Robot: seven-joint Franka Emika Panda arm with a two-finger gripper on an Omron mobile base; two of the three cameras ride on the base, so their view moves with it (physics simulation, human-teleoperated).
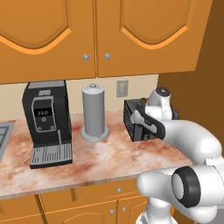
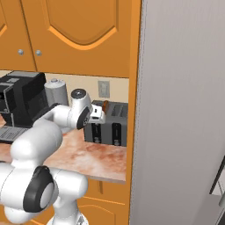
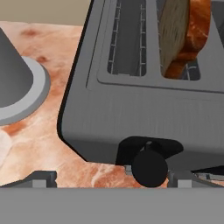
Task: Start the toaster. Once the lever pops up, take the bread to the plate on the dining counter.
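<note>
- Toaster [image 2: 107, 123] sits on marbled worktop [image 1: 87, 159], under orange wall cabinets [image 1: 87, 35], at the worktop's far right end by the tall grey panel [image 2: 180, 110].
- Bread [image 3: 183, 37] stands upright in one toaster slot, top half sticking out; other slot [image 3: 127, 39] beside it has nothing in it.
- Round black lever knob [image 3: 150, 168] on toaster's grey end face, high in its track as seen in hand view.
- Gripper [image 2: 97, 115] is at toaster's lever end; jaws spread wide, lever knob between them.
- Grey canister [image 1: 94, 113] w/ flared base stands just left of toaster, apart from it.
- Black coffee machine [image 1: 47, 122] further left of toaster, past canister.
- Wall outlet [image 1: 122, 89] on backsplash behind toaster.
</note>
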